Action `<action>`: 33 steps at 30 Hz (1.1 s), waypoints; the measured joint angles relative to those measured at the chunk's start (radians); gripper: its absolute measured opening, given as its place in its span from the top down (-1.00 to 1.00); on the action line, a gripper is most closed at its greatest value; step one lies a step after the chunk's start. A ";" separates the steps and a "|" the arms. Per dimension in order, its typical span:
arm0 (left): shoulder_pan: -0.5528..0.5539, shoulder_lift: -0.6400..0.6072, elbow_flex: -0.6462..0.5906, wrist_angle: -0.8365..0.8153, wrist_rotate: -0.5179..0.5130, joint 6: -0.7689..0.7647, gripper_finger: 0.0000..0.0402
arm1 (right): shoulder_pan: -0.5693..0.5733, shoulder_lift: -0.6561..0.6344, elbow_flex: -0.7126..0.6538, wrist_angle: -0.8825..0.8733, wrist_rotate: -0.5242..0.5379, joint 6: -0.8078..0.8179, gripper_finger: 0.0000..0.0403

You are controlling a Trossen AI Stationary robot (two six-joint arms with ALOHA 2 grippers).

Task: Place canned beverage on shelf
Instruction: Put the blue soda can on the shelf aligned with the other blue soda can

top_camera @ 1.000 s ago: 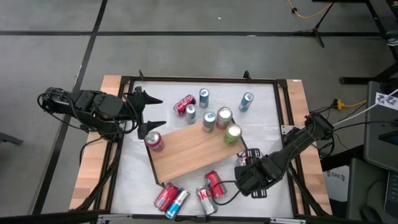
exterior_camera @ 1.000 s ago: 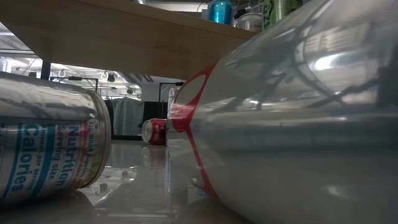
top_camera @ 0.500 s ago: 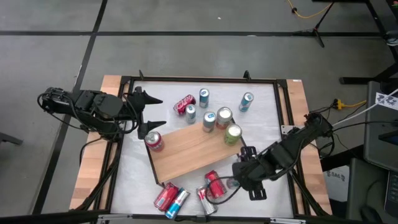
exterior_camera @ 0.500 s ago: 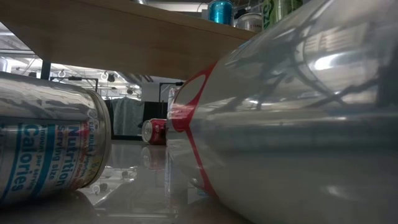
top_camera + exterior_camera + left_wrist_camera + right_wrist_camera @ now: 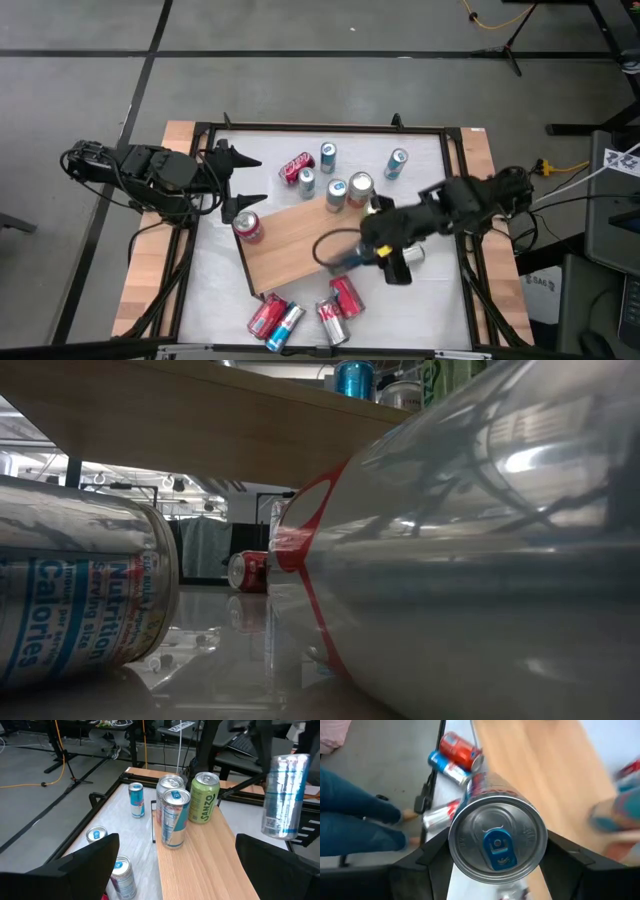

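The right gripper [image 5: 345,252] has its fingers clamped around a silver-and-blue can [image 5: 496,840], held above the shelf [image 5: 295,245] near frame centre. At mid-left, the left gripper [image 5: 232,183] waits with fingers spread wide, empty, beside a red can [image 5: 248,228].

The green can [image 5: 204,797] reads "JANZO"; a lying can [image 5: 80,595] reads "Nutrition", "Calories".

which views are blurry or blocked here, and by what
High view: the right gripper and its can are motion-smeared over the shelf. Right wrist view: the held can is sharp, background streaked. Low view: a lying can fills the lens, with glare. Left wrist view: clear.
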 joint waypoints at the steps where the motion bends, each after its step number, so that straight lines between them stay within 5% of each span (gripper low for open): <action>1: 0.000 0.000 0.000 0.000 0.000 0.000 -0.97 | -0.015 -0.001 0.001 0.008 -0.001 -0.031 -0.17; 18: 0.000 0.000 0.000 0.000 0.000 0.000 -0.97 | -0.196 0.004 -0.002 -0.050 -0.004 -0.485 -0.17; 33: 0.000 0.000 0.000 0.000 0.000 0.000 -0.97 | -0.244 0.012 -0.003 -0.087 -0.031 -0.604 -0.17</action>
